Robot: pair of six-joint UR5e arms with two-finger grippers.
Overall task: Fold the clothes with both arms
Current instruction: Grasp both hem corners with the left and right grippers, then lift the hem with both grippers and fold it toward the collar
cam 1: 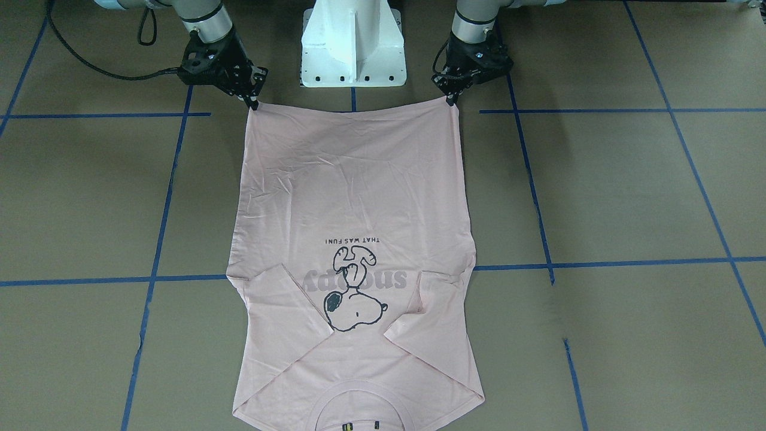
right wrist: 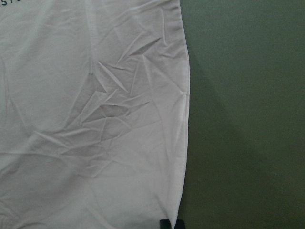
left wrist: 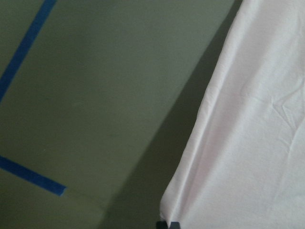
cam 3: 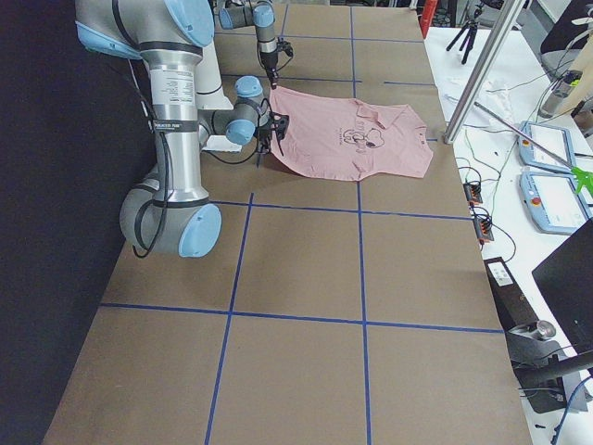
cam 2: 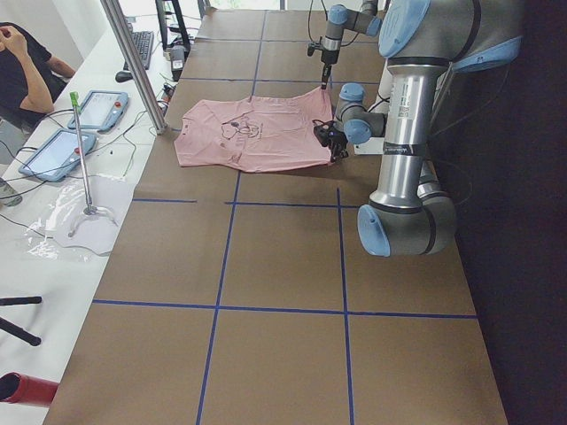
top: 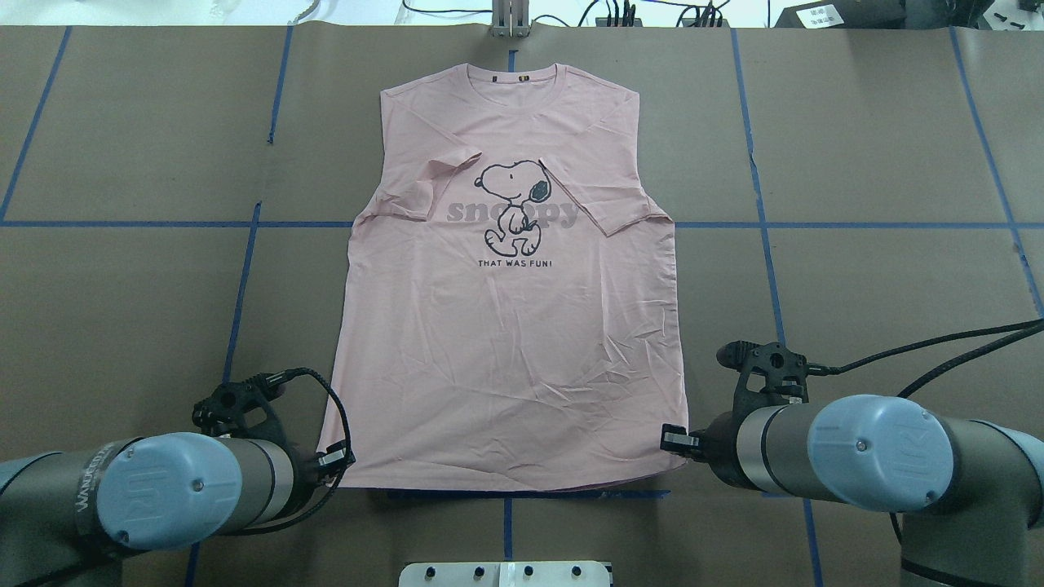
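The pale pink Snoopy T-shirt (cam 1: pixel 353 179) lies face up on the brown table, hem end lifted, collar away from the robot and both sleeves folded in over the chest. It also shows in the overhead view (top: pixel 506 342). My left gripper (cam 1: pixel 450 100) is low at the hem corner on my left side (top: pixel 336 461) and is shut on the cloth; its wrist view shows the shirt's edge (left wrist: pixel 252 143) running into the tips. My right gripper (cam 1: pixel 254 105) is at the other hem corner (top: pixel 674 440), also shut on the cloth (right wrist: pixel 95 119).
The white pedestal base (cam 1: pixel 353 48) stands just behind the hem, between the arms. Blue tape lines (top: pixel 245 269) cross the brown table. A metal pole (cam 2: pixel 133 62), tablets (cam 2: pixel 58 150) and a seated person (cam 2: pixel 22 62) are at the far side.
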